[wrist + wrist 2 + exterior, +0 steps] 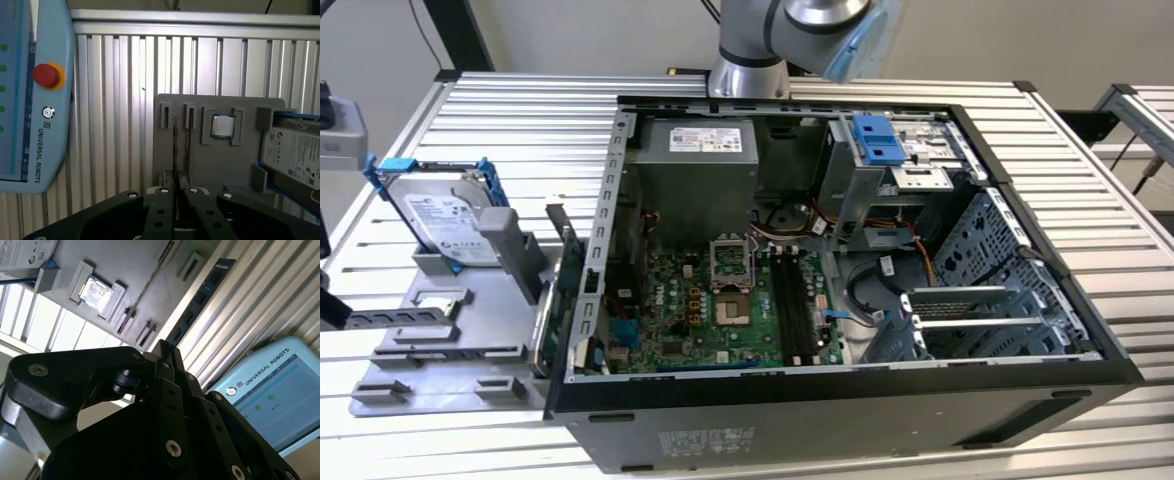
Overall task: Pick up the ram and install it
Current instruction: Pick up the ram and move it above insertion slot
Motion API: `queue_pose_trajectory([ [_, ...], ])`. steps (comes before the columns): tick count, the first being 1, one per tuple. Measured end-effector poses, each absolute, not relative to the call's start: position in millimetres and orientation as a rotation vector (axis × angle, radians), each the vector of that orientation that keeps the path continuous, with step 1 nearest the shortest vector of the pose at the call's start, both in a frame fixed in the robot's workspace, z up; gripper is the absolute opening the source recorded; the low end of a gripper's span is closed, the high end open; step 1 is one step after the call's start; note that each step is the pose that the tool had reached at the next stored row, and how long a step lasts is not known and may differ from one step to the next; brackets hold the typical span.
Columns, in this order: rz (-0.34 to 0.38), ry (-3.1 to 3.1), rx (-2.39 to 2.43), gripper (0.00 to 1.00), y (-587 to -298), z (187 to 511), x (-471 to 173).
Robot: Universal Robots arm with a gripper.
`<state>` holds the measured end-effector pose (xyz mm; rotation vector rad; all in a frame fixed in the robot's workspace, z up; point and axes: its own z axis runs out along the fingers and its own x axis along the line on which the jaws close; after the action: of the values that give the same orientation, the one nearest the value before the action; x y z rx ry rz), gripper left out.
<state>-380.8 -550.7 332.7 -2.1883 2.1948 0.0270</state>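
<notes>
You've got the jaws clamped narrow on the ram. Exterior view: gray tray at 9 o'clock from the open computer case.

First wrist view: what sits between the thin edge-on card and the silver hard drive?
A square silver processor chip, seated in the grey plastic tray's recess, in the first wrist view.

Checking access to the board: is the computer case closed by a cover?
No, in the exterior view the computer case lies open on top, with its motherboard plainly showing inside.
</notes>
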Motion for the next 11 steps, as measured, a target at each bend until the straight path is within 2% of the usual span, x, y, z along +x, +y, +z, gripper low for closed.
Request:
queue_pose_trajectory([
  [11, 0.027, 2.195, -2.188, 0.00, -551, 344, -381],
])
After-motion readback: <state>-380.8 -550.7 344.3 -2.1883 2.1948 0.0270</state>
